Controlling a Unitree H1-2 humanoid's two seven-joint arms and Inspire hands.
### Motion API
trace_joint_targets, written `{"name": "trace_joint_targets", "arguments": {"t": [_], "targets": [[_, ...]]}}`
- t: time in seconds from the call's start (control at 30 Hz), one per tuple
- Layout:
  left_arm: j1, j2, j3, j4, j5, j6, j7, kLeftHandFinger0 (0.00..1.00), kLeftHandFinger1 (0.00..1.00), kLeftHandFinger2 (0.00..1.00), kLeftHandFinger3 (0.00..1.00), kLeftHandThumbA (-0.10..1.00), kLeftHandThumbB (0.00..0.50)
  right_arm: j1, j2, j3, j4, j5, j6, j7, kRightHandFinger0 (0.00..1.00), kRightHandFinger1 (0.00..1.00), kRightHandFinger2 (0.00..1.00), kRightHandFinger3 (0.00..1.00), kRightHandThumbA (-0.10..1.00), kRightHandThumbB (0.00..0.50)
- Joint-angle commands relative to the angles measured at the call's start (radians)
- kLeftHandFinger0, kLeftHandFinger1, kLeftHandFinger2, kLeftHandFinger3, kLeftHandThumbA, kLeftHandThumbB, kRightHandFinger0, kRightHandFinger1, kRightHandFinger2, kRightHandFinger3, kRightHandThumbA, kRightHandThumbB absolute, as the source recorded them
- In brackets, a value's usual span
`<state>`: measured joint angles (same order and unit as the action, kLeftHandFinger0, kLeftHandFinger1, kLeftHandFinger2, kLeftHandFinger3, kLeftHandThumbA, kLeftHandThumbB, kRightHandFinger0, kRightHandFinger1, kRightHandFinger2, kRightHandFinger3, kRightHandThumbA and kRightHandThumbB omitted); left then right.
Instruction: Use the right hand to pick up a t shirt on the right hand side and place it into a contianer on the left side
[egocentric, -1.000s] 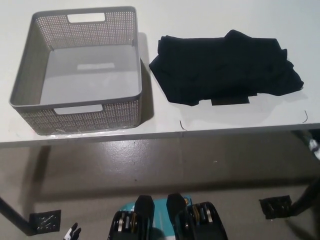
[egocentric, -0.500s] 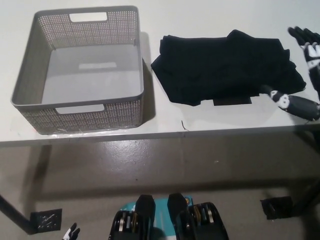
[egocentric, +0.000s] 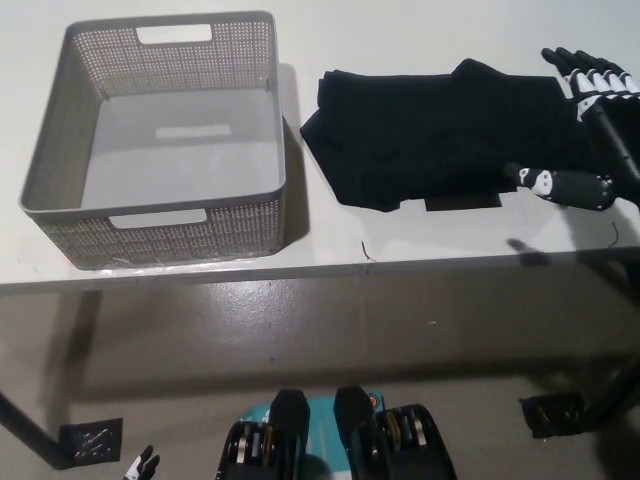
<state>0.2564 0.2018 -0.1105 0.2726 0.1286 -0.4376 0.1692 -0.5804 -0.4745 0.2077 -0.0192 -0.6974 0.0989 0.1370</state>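
Long white flat-topped bench (egocentric: 330, 255), bare grey concrete floor (egocentric: 330, 330) below its front edge, two small dark square floor plates (egocentric: 90, 441) near the lower corners

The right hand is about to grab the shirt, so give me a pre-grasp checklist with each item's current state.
1. Right hand open, fingers spread: ok.
2. Hand over the black t-shirt: ok, at its right edge only, not its middle.
3. Contact with the cloth: none yet, the hand is still well above it.
4. T-shirt fully on the white table, none hanging off the edge: ok.
5. Grey basket on the left holds nothing, ready to receive: ok.
6. Left hand out of the way, low at the bottom left: ok; whether it is open or shut, cannot tell.
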Motion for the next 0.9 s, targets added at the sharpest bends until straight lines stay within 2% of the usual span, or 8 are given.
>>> {"name": "trace_joint_targets", "arguments": {"t": [0.0,0.3,0.4,0.43,0.5,0.63,0.7,0.87], "targets": [[0.001,0.014,-0.001,-0.016,-0.005,-0.032,0.009,1.0,1.0,1.0,1.0,1.0,0.2,-0.093,-0.016,0.015,0.041,-0.046,0.001,0.02,1.0,1.0,1.0,1.0,0.86,0.405],[0.0,0.018,-0.005,-0.028,0.008,-0.032,0.013,1.0,1.0,1.0,1.0,1.0,0.153,-0.197,0.017,0.041,0.193,-0.042,0.005,0.003,1.0,1.0,1.0,1.0,0.87,0.407],[-0.001,0.017,-0.004,-0.026,0.004,-0.032,0.007,1.0,1.0,1.0,1.0,1.0,0.209,-0.223,0.045,0.033,0.245,-0.027,0.019,-0.009,1.0,1.0,1.0,1.0,0.88,0.424],[-0.001,0.016,-0.003,-0.027,0.005,-0.032,0.006,1.0,1.0,1.0,1.0,1.0,0.21,-0.228,0.052,0.029,0.261,-0.02,0.022,-0.009,1.0,1.0,1.0,1.0,0.9,0.427],[-0.006,0.014,-0.004,-0.023,0.0,-0.032,0.007,1.0,1.0,1.0,1.0,1.0,0.169,-0.237,0.065,0.028,0.292,-0.016,0.024,-0.015,1.0,1.0,1.0,1.0,0.91,0.429],[-0.006,0.012,-0.006,-0.023,0.001,-0.032,0.011,1.0,1.0,1.0,1.0,1.0,0.178,-0.239,0.083,0.025,0.33,-0.017,0.021,-0.031,1.0,1.0,1.0,1.0,0.88,0.412],[-0.004,0.013,-0.007,-0.024,-0.006,-0.032,0.001,1.0,1.0,1.0,1.0,1.0,0.191,-0.236,0.098,0.027,0.353,-0.015,0.034,-0.028,1.0,1.0,1.0,1.0,0.91,0.426],[0.002,0.016,-0.007,-0.028,-0.001,-0.032,0.004,1.0,1.0,1.0,1.0,1.0,0.177,-0.229,0.116,0.033,0.376,-0.026,0.041,-0.039,1.0,1.0,1.0,1.0,0.89,0.41]]}}
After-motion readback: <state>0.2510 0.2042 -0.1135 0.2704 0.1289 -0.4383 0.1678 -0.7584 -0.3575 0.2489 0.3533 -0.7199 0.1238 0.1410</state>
